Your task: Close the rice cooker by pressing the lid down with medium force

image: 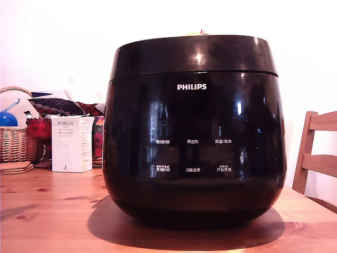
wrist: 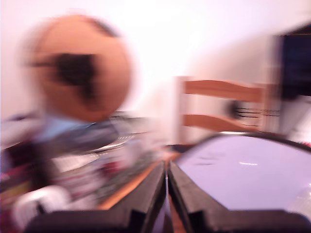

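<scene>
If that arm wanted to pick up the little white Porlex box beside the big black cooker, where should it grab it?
Probably by its two narrow sides near the top, coming down from above. The Porlex box stands upright on the wooden table, tall and slim. The rice cooker is on its right in the exterior view and clutter sits behind it, so the top is the freest approach.

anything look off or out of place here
Nothing stands out. The rice cooker sits upright on the wooden table with its lid down and level. The wrist view is motion-blurred; the gripper fingers sit together.
</scene>
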`<action>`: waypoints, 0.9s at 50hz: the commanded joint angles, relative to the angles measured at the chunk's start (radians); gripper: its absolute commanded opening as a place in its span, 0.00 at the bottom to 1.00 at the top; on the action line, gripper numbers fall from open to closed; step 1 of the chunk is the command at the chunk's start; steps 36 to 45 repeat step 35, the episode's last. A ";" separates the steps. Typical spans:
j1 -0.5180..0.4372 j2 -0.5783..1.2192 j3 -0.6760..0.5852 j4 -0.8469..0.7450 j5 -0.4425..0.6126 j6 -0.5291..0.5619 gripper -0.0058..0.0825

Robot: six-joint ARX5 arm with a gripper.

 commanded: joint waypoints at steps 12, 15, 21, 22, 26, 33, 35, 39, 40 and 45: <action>0.175 -0.081 -0.013 -0.071 -0.014 0.001 0.04; 0.210 -0.093 -0.013 -0.086 -0.014 0.001 0.04; 0.267 -0.116 -0.013 -0.096 -0.014 0.000 0.04; 0.273 -0.119 -0.013 -0.096 -0.014 0.000 0.04; 0.293 -0.134 -0.013 -0.098 -0.014 0.000 0.04; 0.306 -0.142 -0.013 -0.100 -0.014 0.000 0.04; 0.306 -0.142 -0.013 -0.101 -0.014 0.000 0.04; 0.306 -0.142 -0.013 -0.101 -0.014 0.000 0.04; 0.306 -0.142 -0.013 -0.101 -0.014 0.000 0.04; 0.306 -0.142 -0.013 -0.101 -0.014 0.000 0.04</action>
